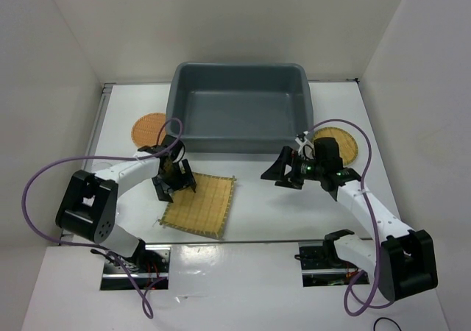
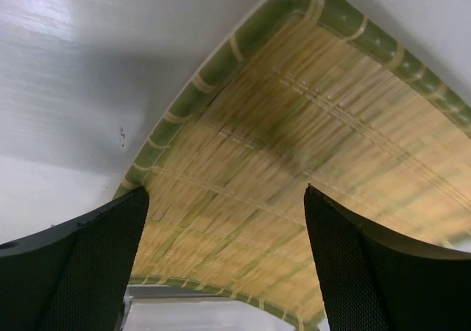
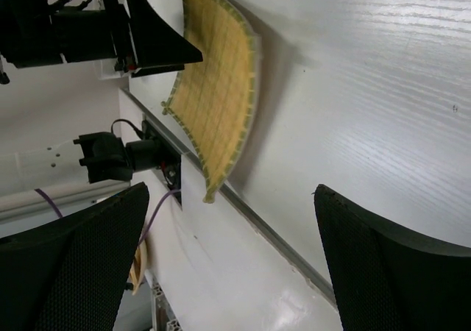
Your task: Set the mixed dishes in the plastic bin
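The bin [image 1: 235,144] at top centre holds nothing; mat [image 1: 200,204], orange-brown tray [image 1: 149,129] and yellow tray [image 1: 344,143] lie outside, left claw [image 1: 176,184] open over the mat, right claw [image 1: 271,175] open, empty.

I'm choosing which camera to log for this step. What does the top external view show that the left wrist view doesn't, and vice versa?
Only the top external view: the grey bin, an orange-brown round tray left of it, a yellow round tray right of it, and the right gripper, open. Only the left wrist view: close detail of the square mat, its weave and green-bound edge. Both: the mat, the white table, and the left gripper, open over the mat's corner.
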Controlling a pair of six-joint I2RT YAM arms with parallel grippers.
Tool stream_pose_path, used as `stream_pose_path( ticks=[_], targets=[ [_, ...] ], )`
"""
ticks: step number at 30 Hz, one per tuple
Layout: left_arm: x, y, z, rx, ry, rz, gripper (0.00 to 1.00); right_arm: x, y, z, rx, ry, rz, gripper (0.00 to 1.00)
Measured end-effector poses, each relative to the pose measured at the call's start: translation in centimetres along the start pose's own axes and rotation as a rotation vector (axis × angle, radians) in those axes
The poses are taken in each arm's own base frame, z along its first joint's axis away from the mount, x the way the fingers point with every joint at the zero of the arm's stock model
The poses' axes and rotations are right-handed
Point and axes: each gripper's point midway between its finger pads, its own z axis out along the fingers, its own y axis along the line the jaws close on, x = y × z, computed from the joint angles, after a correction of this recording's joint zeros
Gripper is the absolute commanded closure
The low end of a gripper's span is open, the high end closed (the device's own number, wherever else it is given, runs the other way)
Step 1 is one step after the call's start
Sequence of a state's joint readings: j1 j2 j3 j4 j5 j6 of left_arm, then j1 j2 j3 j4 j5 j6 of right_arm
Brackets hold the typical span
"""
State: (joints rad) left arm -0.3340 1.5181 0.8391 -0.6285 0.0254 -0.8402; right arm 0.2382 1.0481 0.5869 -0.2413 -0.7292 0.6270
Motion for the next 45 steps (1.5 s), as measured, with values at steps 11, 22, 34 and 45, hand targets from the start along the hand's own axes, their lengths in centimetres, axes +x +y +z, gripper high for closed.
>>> stream_pose_path(
  ticks=[11, 22, 34, 45],
  targets=[
    [0.7, -1.7, 0.5, 0.061, 0.024, -0.04, 0.07, -1.5, -1.3, -0.7, 0.037, -0.057, 0.028, 0.03],
    [6.7, -14.9, 0.4, 0.354, 0.164, 0.039, 0.08, -1.8, -1.9, -0.7, 0.068, -0.073, 0.034, 0.03],
    [7.0, -15.4, -2.9, 0.339, 0.071, 0.075, 0.0, -2.8, -3.8, -1.4, 0.181, -0.148, 0.055, 0.03],
    [9.4, -11.4, -5.2, 0.463, 0.061, -0.06, 0.0, -1.7, -5.7, -0.8, 0.239, -0.112, 0.149, 0.03]
  ],
)
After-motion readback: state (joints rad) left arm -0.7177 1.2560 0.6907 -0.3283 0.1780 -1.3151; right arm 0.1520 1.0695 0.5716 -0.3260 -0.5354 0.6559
